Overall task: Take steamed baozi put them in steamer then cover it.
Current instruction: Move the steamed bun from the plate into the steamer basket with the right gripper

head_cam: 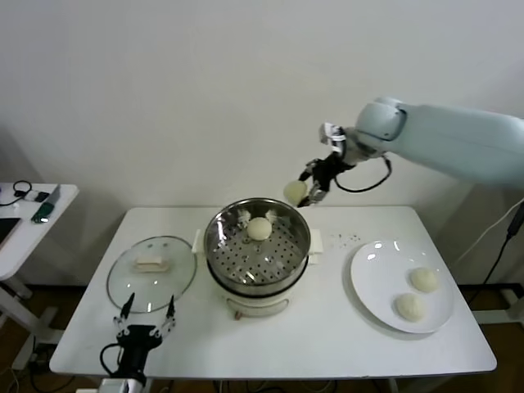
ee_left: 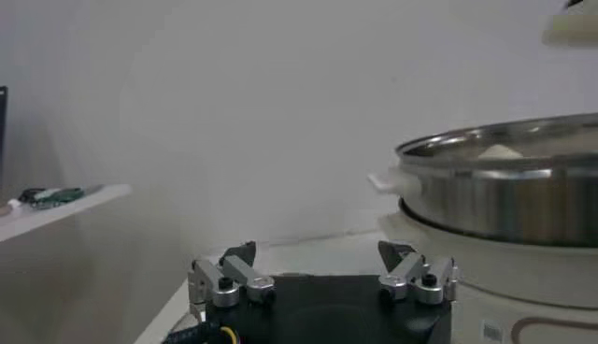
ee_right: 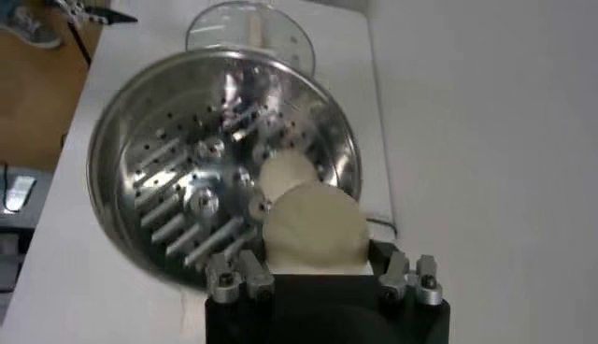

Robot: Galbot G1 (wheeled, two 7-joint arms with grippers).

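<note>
Steel steamer (head_cam: 257,250) sits just below the right pincer (head_cam: 304,193), which grips one baozi (head_cam: 294,191) between widely spread fingers above the far rim, another baozi (head_cam: 259,228) lying on the tray beneath, while the left pincer (head_cam: 146,321) rests wide open on the tabletop (head_cam: 327,327).

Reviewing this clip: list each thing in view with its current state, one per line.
steamer: uncovered, one bun on its tray
bun in steamer: resting on tray
held bun: gripped above steamer's far rim
right pincer: spread wide around held bun
left pincer: open, empty, beside lid
glass lid: off, lying on table
plate: holds two buns
</note>
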